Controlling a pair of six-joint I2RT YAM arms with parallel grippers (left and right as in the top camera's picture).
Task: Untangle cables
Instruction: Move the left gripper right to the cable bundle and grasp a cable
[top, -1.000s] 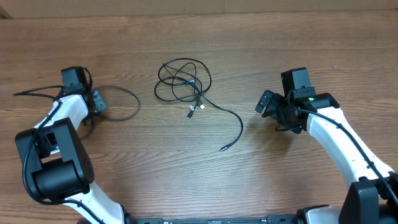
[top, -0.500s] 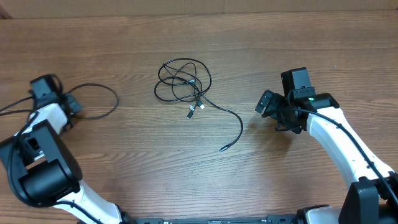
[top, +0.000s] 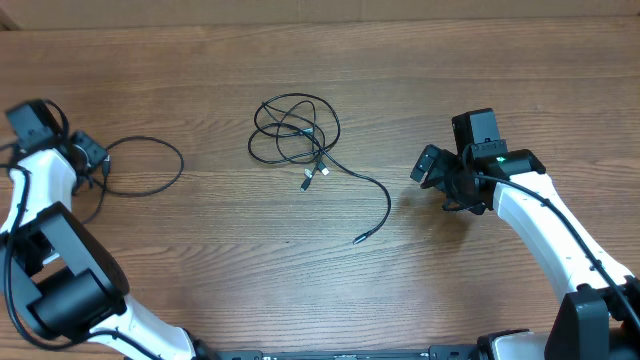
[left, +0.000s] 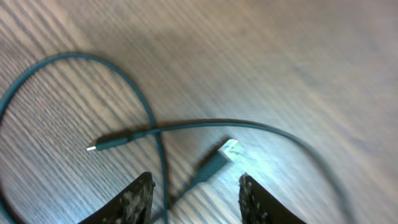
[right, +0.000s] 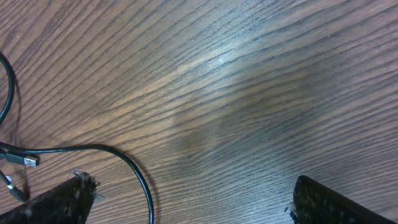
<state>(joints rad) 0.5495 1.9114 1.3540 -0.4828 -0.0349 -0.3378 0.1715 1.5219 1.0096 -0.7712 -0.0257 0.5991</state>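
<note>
A tangle of thin black cables (top: 296, 131) lies at the table's middle, with two small plugs (top: 314, 178) at its lower edge and a tail curving to a plug end (top: 362, 238). A separate black cable loop (top: 181, 163) lies at the far left. My left gripper (top: 94, 157) is at that loop's left end. In the left wrist view the loop (left: 144, 106) crosses itself, two plug ends show (left: 227, 151), and a strand runs between the open fingers (left: 196, 198). My right gripper (top: 431, 167) is open and empty right of the tail, which also shows in the right wrist view (right: 127, 158).
The wooden table (top: 450, 70) extends all around. A thicker black cable runs from the left arm off the left edge (top: 12, 150). A plug of the tangle shows at the left edge of the right wrist view (right: 28, 162).
My left arm has swung far to the left, and the separate cable loop has shifted left with it, away from the tangle. The right arm and the tangle have not moved.
</note>
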